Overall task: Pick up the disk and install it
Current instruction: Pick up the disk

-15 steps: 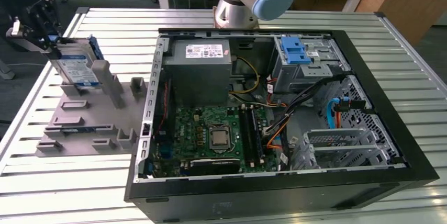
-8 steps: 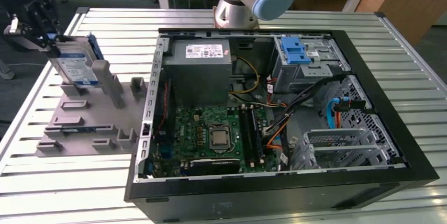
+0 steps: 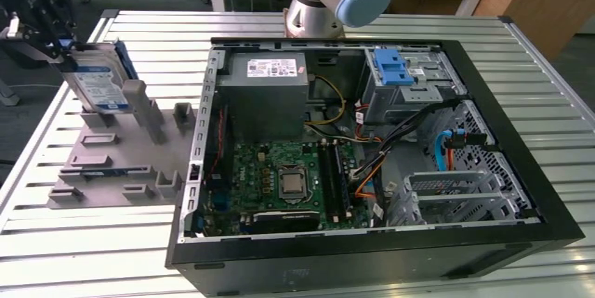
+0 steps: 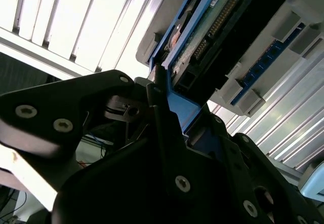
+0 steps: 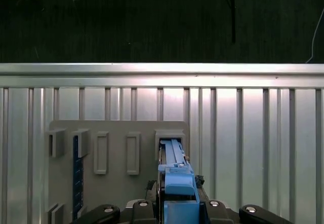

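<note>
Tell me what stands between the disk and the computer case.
In the exterior view, grey upright posts of the holder stand between the disk and the case, on the slatted table.

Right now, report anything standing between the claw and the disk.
Nothing visible does. The claw is closed on the disk by its blue bracket, with the disk upright in the grey holder.

Disk (image 3: 97, 79) base hidden in grey holder (image 3: 111, 166)
</note>
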